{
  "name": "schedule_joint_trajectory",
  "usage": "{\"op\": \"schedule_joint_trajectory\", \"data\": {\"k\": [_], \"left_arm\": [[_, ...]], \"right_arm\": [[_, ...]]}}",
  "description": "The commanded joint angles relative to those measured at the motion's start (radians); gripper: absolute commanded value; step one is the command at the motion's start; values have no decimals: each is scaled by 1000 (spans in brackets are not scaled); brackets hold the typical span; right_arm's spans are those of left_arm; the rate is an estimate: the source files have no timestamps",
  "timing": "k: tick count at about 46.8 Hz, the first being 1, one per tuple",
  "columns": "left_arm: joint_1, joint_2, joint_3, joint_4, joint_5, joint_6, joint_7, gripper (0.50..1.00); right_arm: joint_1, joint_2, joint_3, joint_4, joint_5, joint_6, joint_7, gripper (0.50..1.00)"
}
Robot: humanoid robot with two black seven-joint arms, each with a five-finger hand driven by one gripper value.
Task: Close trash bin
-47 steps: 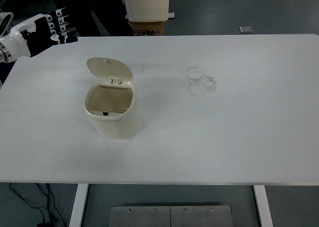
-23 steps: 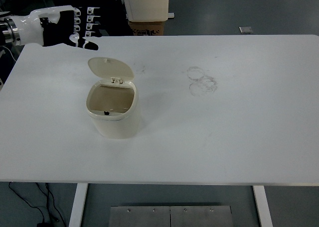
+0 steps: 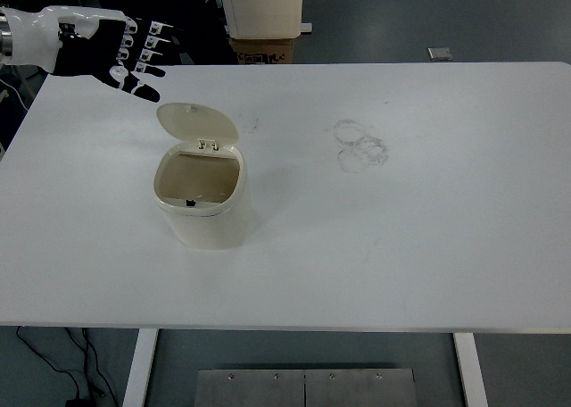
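A small cream trash bin [image 3: 203, 206] stands on the white table [image 3: 401, 228], left of the middle. Its lid [image 3: 196, 123] is tipped up and back on its hinge, so the bin's inside shows. My left hand [image 3: 134, 54] hovers at the table's far left corner, up and to the left of the lid and apart from it. Its fingers [image 3: 153, 43] are spread and hold nothing. The right arm is out of view.
Faint ring marks [image 3: 359, 145] stain the table right of the middle. Beyond the far edge stand a cream box-like unit [image 3: 260, 7] and a cardboard box [image 3: 263, 50]. A small grey item [image 3: 440, 53] lies on the floor behind.
My left hand came in from the left edge toward the far corner above the lid, then drew slightly back left and up. The bin and its lid have not moved.
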Motion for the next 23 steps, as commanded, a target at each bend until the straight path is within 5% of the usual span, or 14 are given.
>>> {"op": "schedule_joint_trajectory", "data": {"k": [1,23], "left_arm": [[-13,-1,0,-27,4,0,1,1000],[-15,-39,0,-58,99,0,1,1000]], "right_arm": [[0,0,0,0,0,0,0,991],[0,0,0,0,0,0,0,991]]}}
